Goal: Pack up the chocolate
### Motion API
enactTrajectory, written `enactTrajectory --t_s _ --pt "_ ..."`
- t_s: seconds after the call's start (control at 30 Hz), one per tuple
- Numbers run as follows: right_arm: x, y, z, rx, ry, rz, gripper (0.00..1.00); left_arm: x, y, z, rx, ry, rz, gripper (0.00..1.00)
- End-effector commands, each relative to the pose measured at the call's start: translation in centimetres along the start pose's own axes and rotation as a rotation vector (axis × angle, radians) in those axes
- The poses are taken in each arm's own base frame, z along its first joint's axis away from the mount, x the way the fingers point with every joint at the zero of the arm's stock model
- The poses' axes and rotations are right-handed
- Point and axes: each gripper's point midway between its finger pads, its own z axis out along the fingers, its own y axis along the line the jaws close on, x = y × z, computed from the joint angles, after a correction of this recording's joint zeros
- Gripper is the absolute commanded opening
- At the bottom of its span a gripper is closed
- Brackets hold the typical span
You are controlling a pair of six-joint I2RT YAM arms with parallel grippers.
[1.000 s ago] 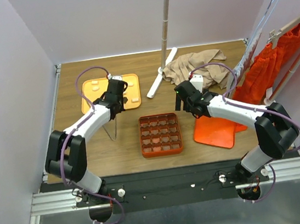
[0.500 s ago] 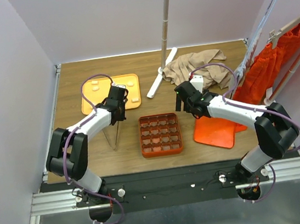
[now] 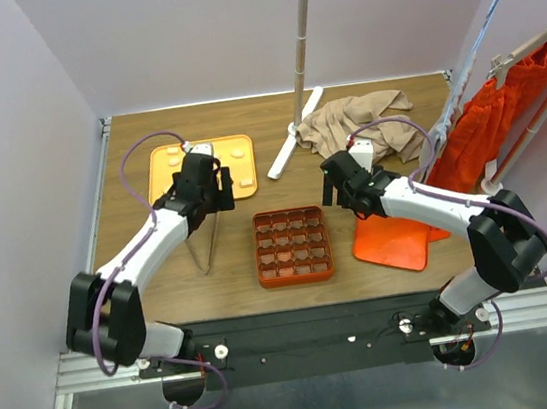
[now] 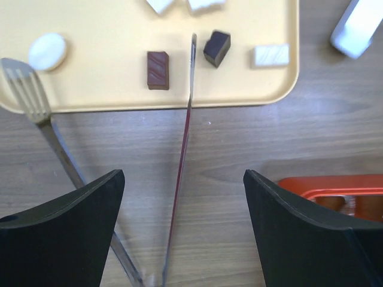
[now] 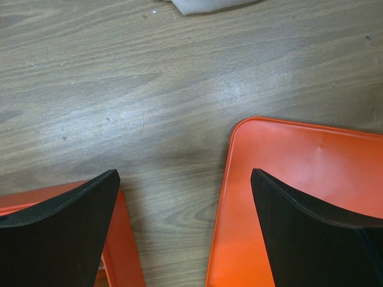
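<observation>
left gripper [image 4: 184, 176] is hanging over the wooden table [image 4: 311, 131], just at the near edge of the yellow tray [image 4: 102, 36], and its jaws are spread wide. a pair of metal tongs [image 4: 187, 119] sits in the gap between the fingers. one arm is seen edge-on, reaching up onto the tray. the other has a forked tip and runs off to the left, slipping behind the left finger. can't tell if that finger actually touches it, but nothing looks pinched.

the chocolate [image 4: 158, 70] is all on that yellow tray as far as i can see. there's a brown rectangular piece just left of the tong arm, a darker tilted lump just right of it, a white bar further right, a round white one over by the forked tip, and a couple more white bits cut off at the top edge.

right gripper [image 5: 184, 176] is spread open too, with nothing in it. it's over bare wood between the gridded orange box [image 3: 296, 274] and the flat orange tray [image 5: 299, 197].

the box sits in the middle of the table, near the arm bases and only a small gap from the yellow tray. a beige cloth [image 3: 353, 121] is bunched up at the back.
</observation>
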Motion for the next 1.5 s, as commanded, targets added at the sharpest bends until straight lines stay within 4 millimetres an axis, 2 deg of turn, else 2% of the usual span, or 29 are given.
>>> enactTrajectory --t_s 0.0,0.03,0.13,0.2,0.23,0.33,0.47,0.53,0.6,0.67,0.73,0.8,0.83,0.97,1.1,1.23,1.37,1.47 --pt "-0.2 -0.3 -0.2 0.009 -0.017 0.005 1.0 -0.3 1.9 -2.7 -0.031 -0.068 -0.211 0.91" --pt "-0.1 -0.2 -0.2 0.008 -0.015 0.003 1.0 0.2 3.0 -3.1 -0.062 -0.071 -0.238 0.91" --pt "-0.1 -0.1 -0.1 0.005 -0.011 -0.003 1.0 0.7 4.0 -4.0 -0.098 -0.094 -0.285 0.96" --pt "-0.3 0.0 0.0 0.007 -0.014 -0.003 1.0 0.8 3.8 -4.5 -0.072 -0.098 -0.258 0.98" --pt "-0.2 -0.1 0.0 0.011 -0.012 -0.007 1.0 0.5 2.9 -4.8 -0.017 -0.108 -0.245 0.98" --pt "-0.1 0.0 0.1 0.01 -0.011 -0.009 1.0 0.1 2.3 -4.4 0.008 -0.099 -0.195 0.98" --pt "0.0 -0.1 0.1 0.012 -0.008 -0.005 1.0 0.5 5.7 -4.0 -0.203 -0.055 -0.267 0.98" --pt "0.0 -0.1 0.1 0.011 -0.009 -0.004 1.0 2.1 7.3 -3.5 -0.301 0.009 -0.291 0.98" --pt "0.1 0.0 0.2 0.01 -0.003 -0.008 1.0 1.9 6.6 -3.4 -0.263 0.004 -0.3 0.98" --pt "0.2 0.0 0.4 0.014 0.002 -0.021 1.0 1.0 5.3 -3.9 -0.18 -0.061 -0.395 0.98" --pt "-0.1 0.2 0.4 0.014 -0.006 -0.022 1.0 0.9 4.9 -4.7 -0.153 -0.098 -0.482 0.98" --pt "-0.4 0.3 0.3 0.01 -0.011 -0.024 1.0 1.6 4.9 -4.7 -0.158 -0.09 -0.559 0.98" --pt "-0.6 0.4 0.3 0.007 -0.012 -0.024 1.0 2.6 5.2 -4.7 -0.186 -0.063 -0.569 0.98" --pt "-0.6 0.7 0.5 0.002 -0.006 -0.043 1.0 4.5 5.7 -4.9 -0.23 0.004 -0.565 0.98" --pt "-0.6 0.6 0.7 0.01 -0.008 -0.05 1.0 6.4 3.9 -4.7 -0.177 0.076 -0.554 0.98" --pt "-0.4 0.8 0.8 0.007 -0.001 -0.04 1.0 9.8 3.4 -4.2 -0.221 0.16 -0.574 0.98" --pt "-0.2 0.8 0.8 0.005 0.006 -0.035 1.0 9.9 4.1 -4.1 -0.267 0.138 -0.586 0.98" --pt "0.0 0.7 0.9 0.008 0.01 -0.037 1.0 9.9 3.7 -3.7 -0.273 0.156 -0.541 0.98"
